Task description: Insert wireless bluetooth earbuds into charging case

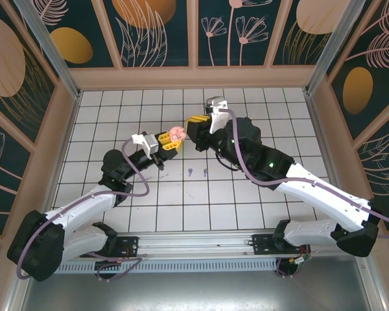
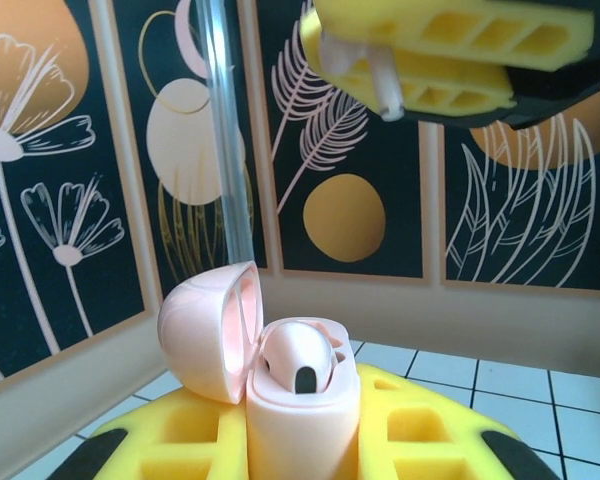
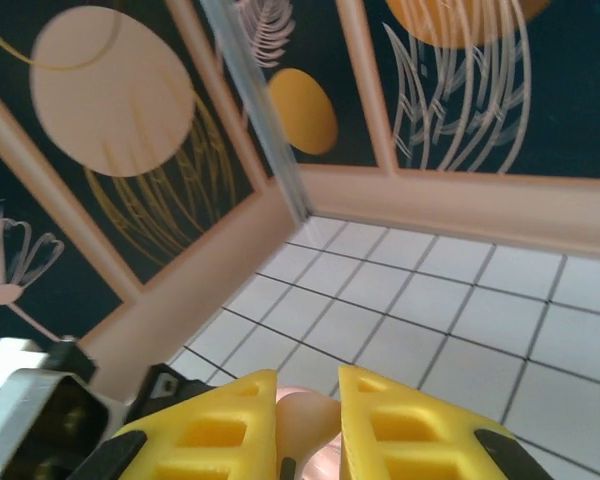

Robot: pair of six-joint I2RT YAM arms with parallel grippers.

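Pink plastic charging case [image 2: 300, 410], its lid [image 2: 205, 335] open, sits clamped in the closed left gripper [image 1: 171, 142] above the table's [image 1: 117, 110] middle, with one pale pink earbud [image 2: 295, 362] seated inside. Just above it, the right gripper [image 3: 308, 398], nearly closed, pinches a second pink earbud [image 2: 384, 85]. Two lilac-blue earbuds [image 1: 190, 172] [image 1: 205, 172] lie on the table's middle.

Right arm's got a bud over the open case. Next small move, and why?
Probably ease the right gripper down toward the case, stem first. Its pale pink earbud hangs above and apart from the case, the lid stands open, and the left gripper holds the case upright. A seated bud fills one slot, so aim beside it.
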